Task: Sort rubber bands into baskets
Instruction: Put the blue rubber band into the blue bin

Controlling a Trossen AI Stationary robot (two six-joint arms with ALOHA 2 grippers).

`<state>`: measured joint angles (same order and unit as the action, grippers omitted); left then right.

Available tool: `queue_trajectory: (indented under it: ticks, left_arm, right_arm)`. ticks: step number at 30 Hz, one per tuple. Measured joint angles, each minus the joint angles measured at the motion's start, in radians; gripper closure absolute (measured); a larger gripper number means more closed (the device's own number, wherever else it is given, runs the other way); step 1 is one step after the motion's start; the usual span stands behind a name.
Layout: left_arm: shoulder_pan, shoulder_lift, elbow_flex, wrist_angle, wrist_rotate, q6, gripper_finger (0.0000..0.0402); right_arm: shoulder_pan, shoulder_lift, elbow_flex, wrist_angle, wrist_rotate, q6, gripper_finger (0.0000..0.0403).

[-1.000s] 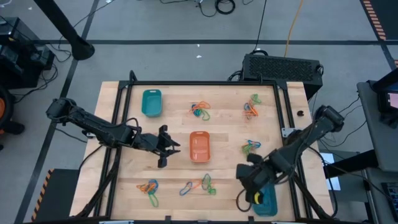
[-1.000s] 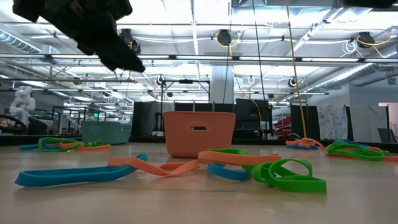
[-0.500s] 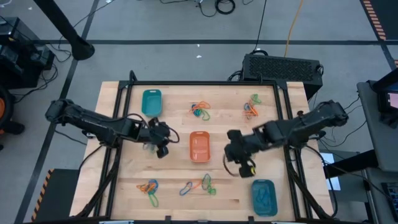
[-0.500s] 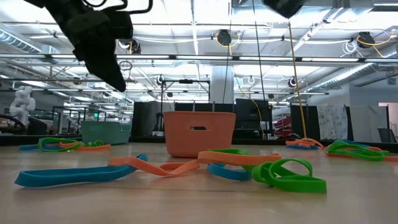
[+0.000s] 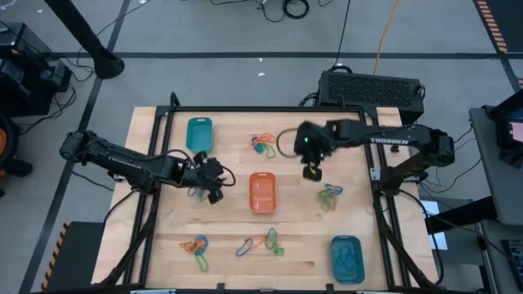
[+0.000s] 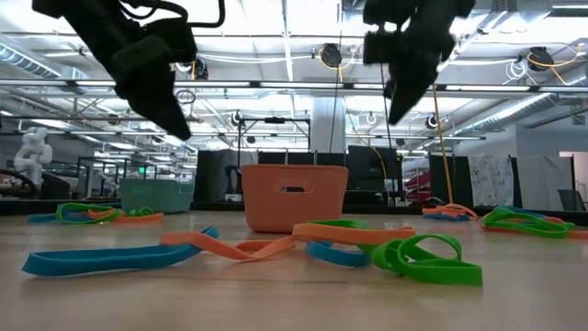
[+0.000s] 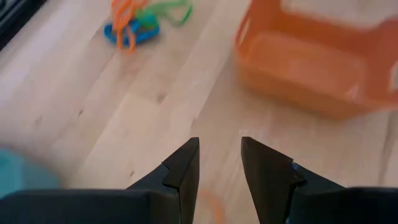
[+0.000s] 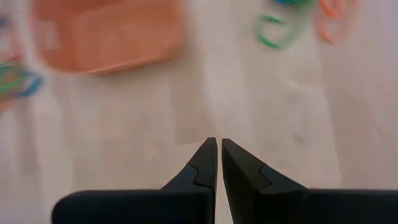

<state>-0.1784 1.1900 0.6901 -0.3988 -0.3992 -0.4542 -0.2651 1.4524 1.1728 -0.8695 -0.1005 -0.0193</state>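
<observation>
Where bands point(image 5: 262, 146) scatter, wooden table point(image 5: 229, 253), grey floor point(image 5: 245, 73).

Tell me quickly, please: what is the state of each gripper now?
Left gripper: jaws open with a gap, holding nothing, above the table beside the orange basket.
Right gripper: jaws closed, nothing visible between them.

Grey floor point(image 5: 245, 73) around a light wooden bench point(image 5: 302, 245), cables trailing on it. Black vented box point(image 5: 372, 86) beside the bench's far edge. Beyond: open hall, ceiling strip lights point(image 6: 285, 55), white pillar point(image 6: 326, 124).
</observation>
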Motion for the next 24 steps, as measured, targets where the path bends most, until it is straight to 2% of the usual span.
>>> queue_trajectory:
  ticks: [4, 8, 16, 24]
  left_arm:
    - [-0.002, 0.0, -0.06, 0.23, 0.019, 0.084, 0.0274]
    - [-0.003, 0.0, -0.065, 0.322, 0.06, 0.158, 0.0274]
    - [-0.003, 0.0, -0.065, 0.367, 0.088, 0.233, 0.0274]
    - [-0.003, 0.0, -0.065, 0.365, 0.137, 0.261, 0.0274]
  right_arm:
    - [-0.143, 0.0, -0.045, 0.05, 0.044, 0.128, 0.0388]
    - [-0.263, 0.021, -0.056, 0.09, 0.106, 0.274, 0.0388]
    - [-0.396, 0.157, -0.056, 0.086, 0.1, 0.414, 0.0382]
    - [-0.413, 0.247, -0.057, 0.067, 0.123, 0.468, 0.0329]
